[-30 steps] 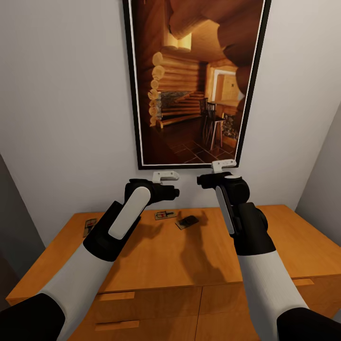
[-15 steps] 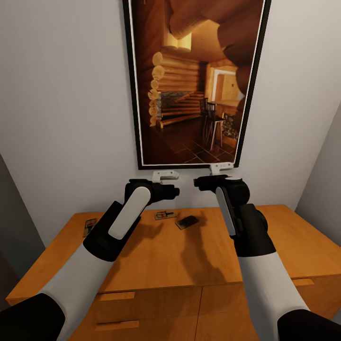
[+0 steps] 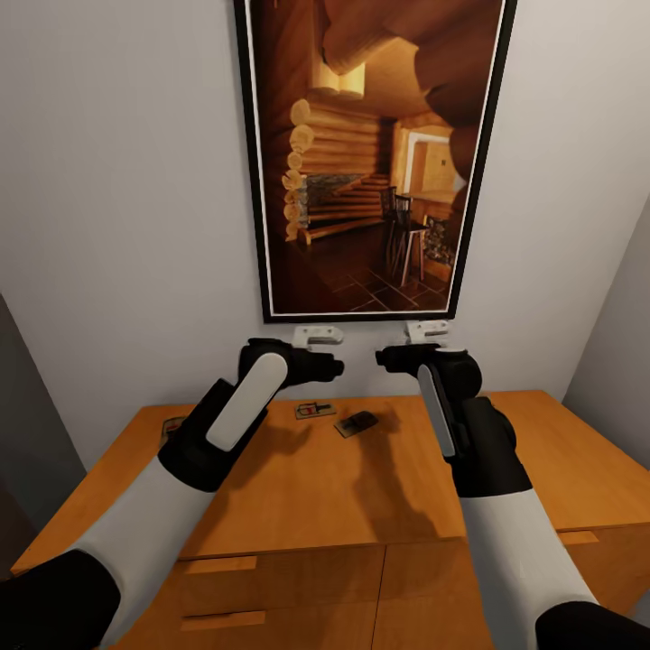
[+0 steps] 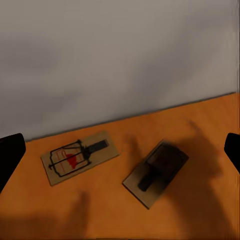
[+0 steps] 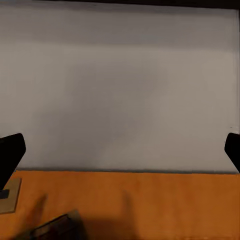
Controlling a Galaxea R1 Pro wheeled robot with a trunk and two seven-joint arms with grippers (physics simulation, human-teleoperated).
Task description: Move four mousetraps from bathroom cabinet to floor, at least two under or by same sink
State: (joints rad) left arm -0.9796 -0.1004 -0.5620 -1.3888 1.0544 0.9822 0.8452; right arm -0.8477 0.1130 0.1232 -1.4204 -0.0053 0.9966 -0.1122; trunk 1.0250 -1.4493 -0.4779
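Both arms are raised over the cabinet (image 3: pixel 316 478), and the step in hand looks like the first pick-up. The left gripper (image 4: pixel 120 150) has its fingers spread wide, with two mousetraps lying on the wooden top between them near the wall (image 3: pixel 117 181): a pale mousetrap (image 4: pixel 79 157) with a red patch under its wire, and a darker mousetrap (image 4: pixel 156 172) just beside it, apart and angled differently. A third mousetrap (image 3: pixel 170 425) sits near the cabinet's left edge, partly hidden by the left arm. The right gripper (image 5: pixel 120 150) is also wide open, facing the wall. To do this well, I would lower the left gripper straight down over one trap, turn the wrist to match the board, and close across its short sides — these boards are thin, so the fingers must nearly touch the wood. No lettering is legible on the traps, nor on the framed picture (image 3: pixel 375 153).
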